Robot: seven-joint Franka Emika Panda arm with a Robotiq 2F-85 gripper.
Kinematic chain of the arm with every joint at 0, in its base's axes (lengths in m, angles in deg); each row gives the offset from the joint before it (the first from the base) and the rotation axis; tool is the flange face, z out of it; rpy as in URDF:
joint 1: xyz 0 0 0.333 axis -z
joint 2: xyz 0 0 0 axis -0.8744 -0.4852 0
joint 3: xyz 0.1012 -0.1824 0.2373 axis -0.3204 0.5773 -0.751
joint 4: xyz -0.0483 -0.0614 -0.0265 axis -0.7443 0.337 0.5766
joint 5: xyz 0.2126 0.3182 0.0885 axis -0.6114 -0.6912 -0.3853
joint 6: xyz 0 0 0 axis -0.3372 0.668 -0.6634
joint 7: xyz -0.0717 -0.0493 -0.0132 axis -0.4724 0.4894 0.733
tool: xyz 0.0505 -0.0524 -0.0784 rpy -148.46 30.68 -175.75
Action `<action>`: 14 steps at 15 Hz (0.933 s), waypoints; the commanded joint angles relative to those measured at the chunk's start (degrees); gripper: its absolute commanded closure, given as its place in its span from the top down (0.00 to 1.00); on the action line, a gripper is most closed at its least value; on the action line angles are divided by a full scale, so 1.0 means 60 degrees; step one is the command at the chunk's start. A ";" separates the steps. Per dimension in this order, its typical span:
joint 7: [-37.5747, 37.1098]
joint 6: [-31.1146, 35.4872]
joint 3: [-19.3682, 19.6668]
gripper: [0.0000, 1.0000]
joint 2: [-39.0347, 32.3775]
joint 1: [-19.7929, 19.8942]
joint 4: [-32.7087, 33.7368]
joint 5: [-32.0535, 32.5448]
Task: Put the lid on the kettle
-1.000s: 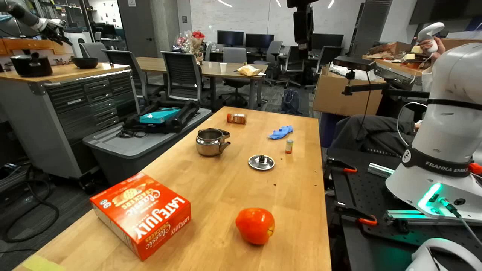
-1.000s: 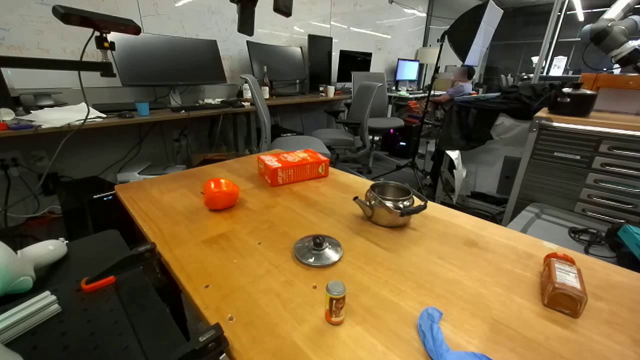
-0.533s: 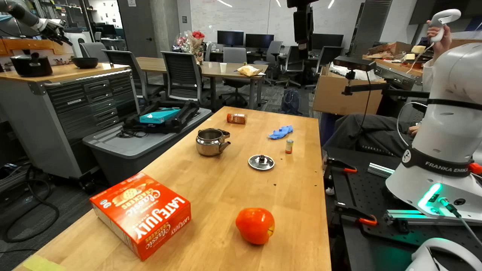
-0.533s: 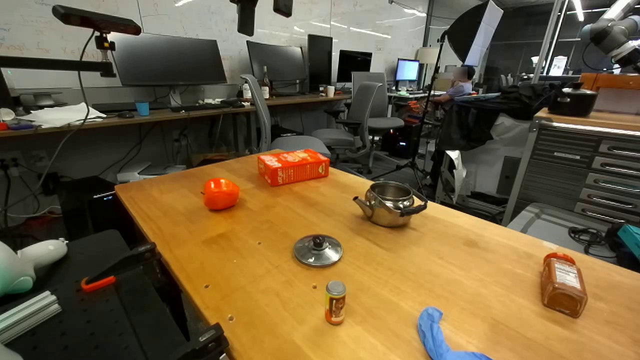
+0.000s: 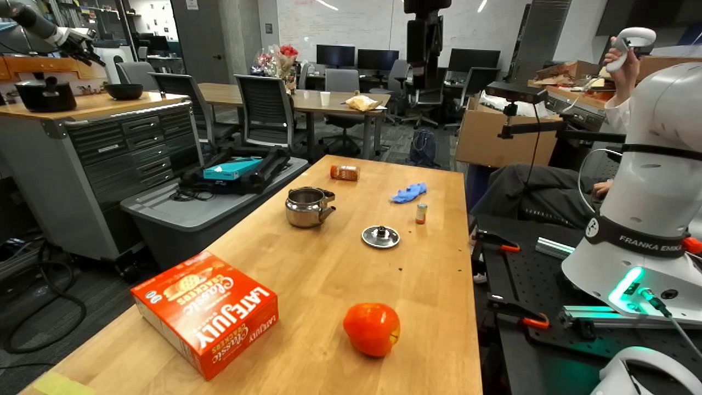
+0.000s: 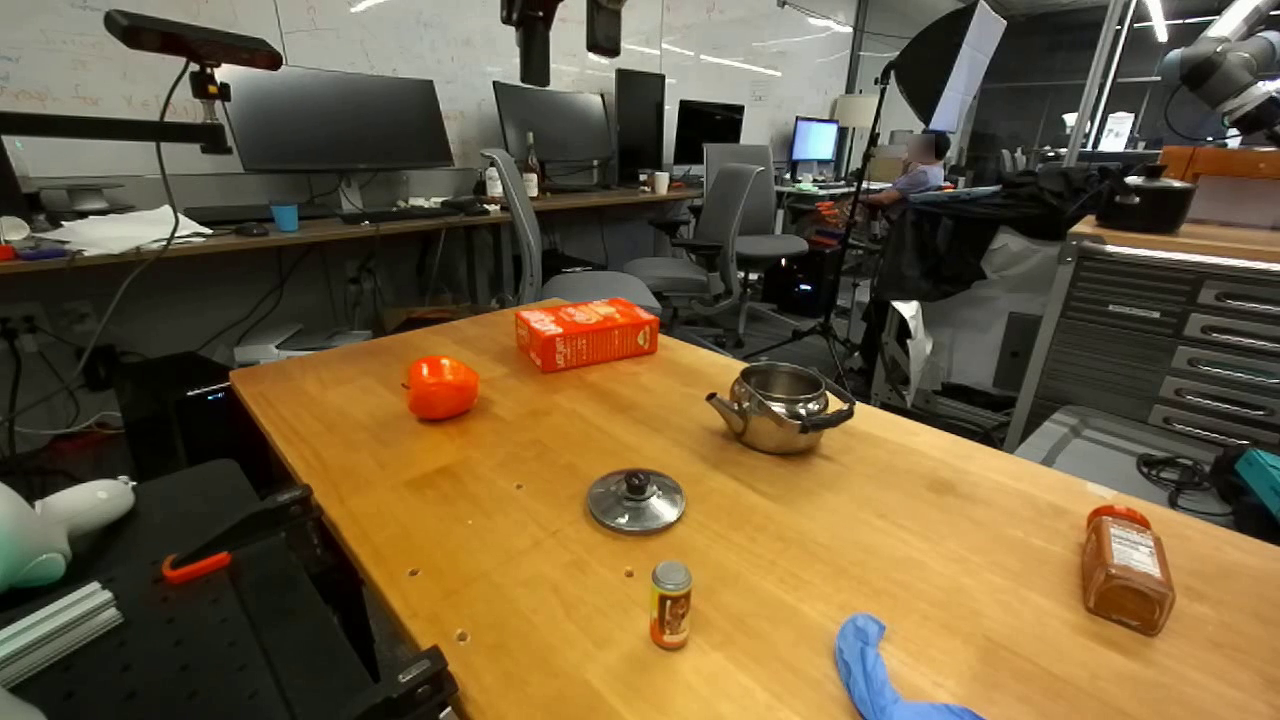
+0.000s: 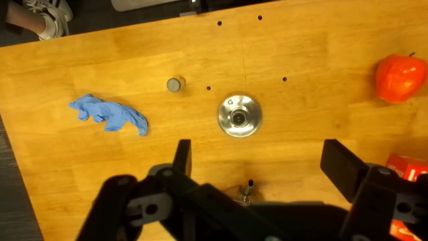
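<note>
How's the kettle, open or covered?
Open: both exterior views show the kettle uncovered, its lid lying apart on the wooden table.

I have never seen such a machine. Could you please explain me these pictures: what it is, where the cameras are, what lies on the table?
This is a robot arm, mounted beside a wooden table. Two pictures come from cameras standing outside it. The third comes from a camera on its wrist, looking down past its black hand. That hand is open above the table and holds nothing. On the table rest a metal lid, an uncovered kettle, an orange-red fruit-like object, a cracker box, a blue glove, a small upright can and a jar lying on its side. The lid lies apart from the kettle.
</note>
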 commanded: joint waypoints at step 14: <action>-0.0423 0.3718 0.0046 1.00 -0.1337 -0.0178 -0.1073 -0.0394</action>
